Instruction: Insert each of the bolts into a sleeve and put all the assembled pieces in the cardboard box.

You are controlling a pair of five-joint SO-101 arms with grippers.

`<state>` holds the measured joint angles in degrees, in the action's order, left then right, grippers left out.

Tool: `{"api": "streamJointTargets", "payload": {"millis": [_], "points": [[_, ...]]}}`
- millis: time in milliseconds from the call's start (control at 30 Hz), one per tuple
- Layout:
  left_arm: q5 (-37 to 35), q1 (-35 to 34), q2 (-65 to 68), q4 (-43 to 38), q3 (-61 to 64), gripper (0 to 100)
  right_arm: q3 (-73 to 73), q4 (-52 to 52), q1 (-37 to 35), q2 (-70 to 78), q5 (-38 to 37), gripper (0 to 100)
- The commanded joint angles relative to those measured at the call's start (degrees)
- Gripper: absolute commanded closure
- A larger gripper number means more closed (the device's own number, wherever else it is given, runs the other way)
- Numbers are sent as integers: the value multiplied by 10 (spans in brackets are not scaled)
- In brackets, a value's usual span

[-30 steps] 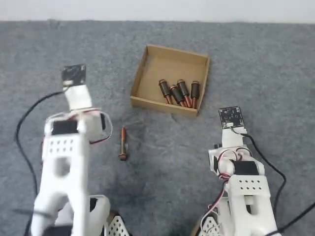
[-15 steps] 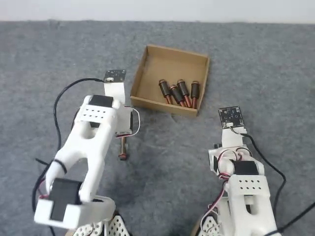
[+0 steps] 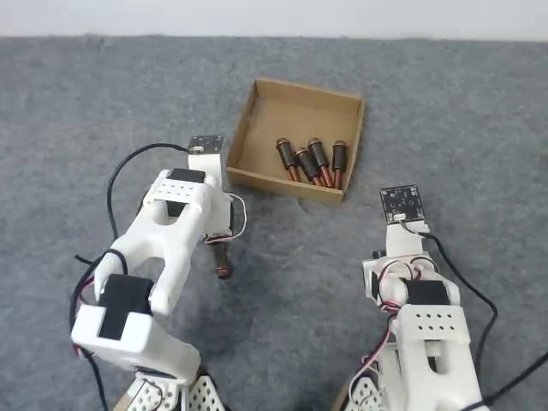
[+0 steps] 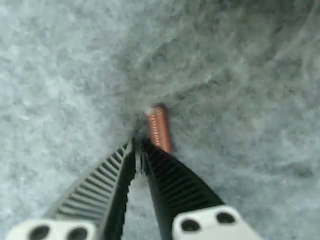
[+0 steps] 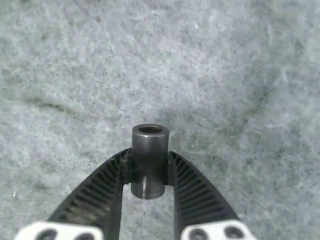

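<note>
L claw (image 4: 137, 145): fingers all but together, nothing btwn them. Target bolt (image 4: 158, 129) lies flat on surface (image 3: 479, 103), just past the tips and beside one finger's outer edge, so not straddled. Its long axis runs approx in line w/ the fingers. High view: head twd robot, thread end twd cardboard box (image 3: 282, 184). L arm is nearer. R claw (image 5: 150, 157) clamps sleeve (image 5: 150, 137) upright, bore up. Judgement: L needs to open & recentre over shank before grasp.

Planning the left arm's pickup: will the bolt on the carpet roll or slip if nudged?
The bolt is round, so it may roll sideways, though the fuzzy carpet probably damps that. It looks like rigid metal; its threads should resist slipping.
</note>
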<state>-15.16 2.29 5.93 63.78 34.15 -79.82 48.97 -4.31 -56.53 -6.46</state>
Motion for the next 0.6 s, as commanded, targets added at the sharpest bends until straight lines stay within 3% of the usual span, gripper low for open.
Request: {"api": "streamJointTargets", "payload": {"millis": [0,233,400,567], "points": [[-6,2,-7,-11,-24,976,2,-9,7,-19,-10,992],[-4,5,-17,-3,-26,976,2,-9,7,-19,-10,992],[33,20,-93,50,-18,976,2,-9,7,-19,-10,992],[32,31,-146,49,29,976,2,-9,7,-19,-10,992]]}}
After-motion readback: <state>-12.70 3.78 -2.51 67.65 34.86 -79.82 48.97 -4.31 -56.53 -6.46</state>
